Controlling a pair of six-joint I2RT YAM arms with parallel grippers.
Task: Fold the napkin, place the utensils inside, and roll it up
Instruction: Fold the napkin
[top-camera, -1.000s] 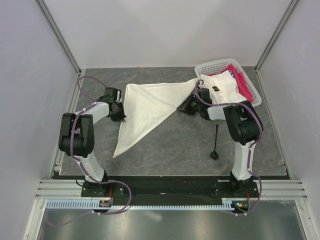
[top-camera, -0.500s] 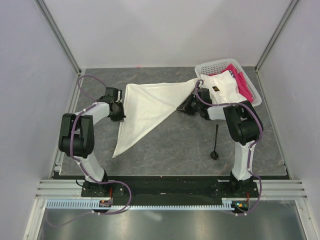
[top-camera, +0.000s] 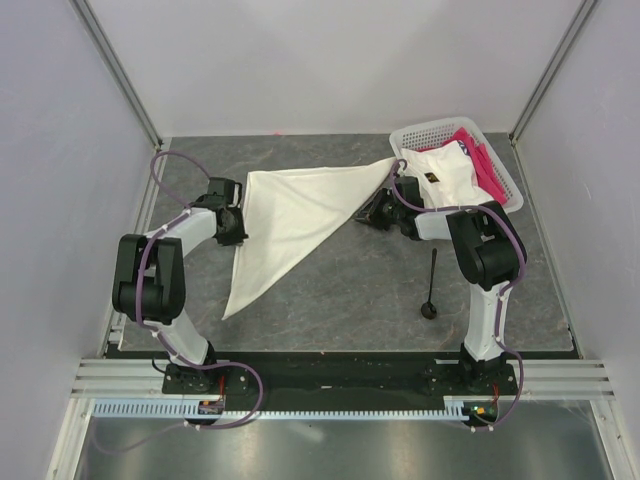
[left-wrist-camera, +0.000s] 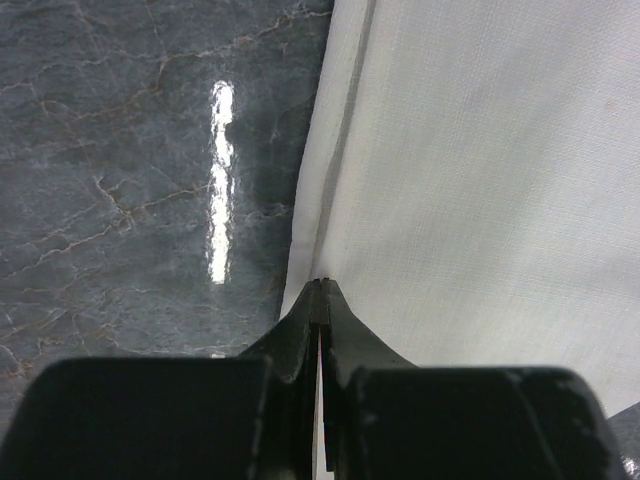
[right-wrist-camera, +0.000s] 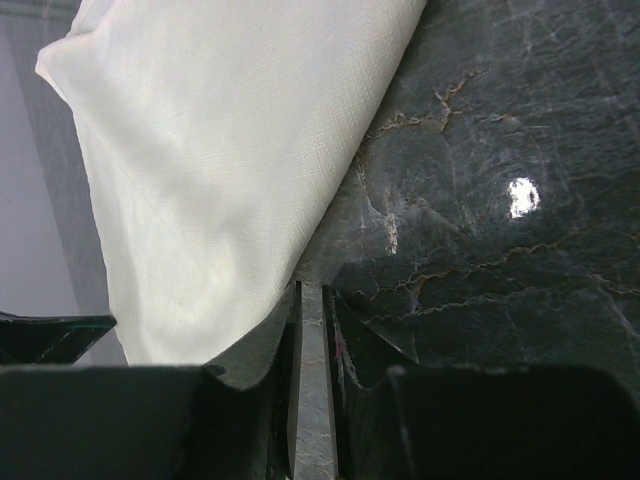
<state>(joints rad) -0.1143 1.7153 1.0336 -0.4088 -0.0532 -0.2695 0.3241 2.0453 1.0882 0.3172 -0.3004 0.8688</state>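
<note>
- Cream napkin (top-camera: 295, 210) lies as a triangle on table (top-camera: 340, 295); spoon (top-camera: 432, 283) well apart, to its right.
- Jaws: left gripper (left-wrist-camera: 320, 288) pinched tight on left hem; right gripper (right-wrist-camera: 312, 292) narrowly open beside right edge, empty.
- Grip right edge too, then lift both 2 grips evenly; keep cloth taut.

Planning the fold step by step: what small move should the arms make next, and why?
Probably grip the right side too, then raise both pincers slightly together, to carry the held cloth over for another fold. The left pincer is shut on the napkin's left edge, the right pincer beside its right side, not gripping it; it lies as a flat triangle, the spoon apart, unwrapped.
</note>
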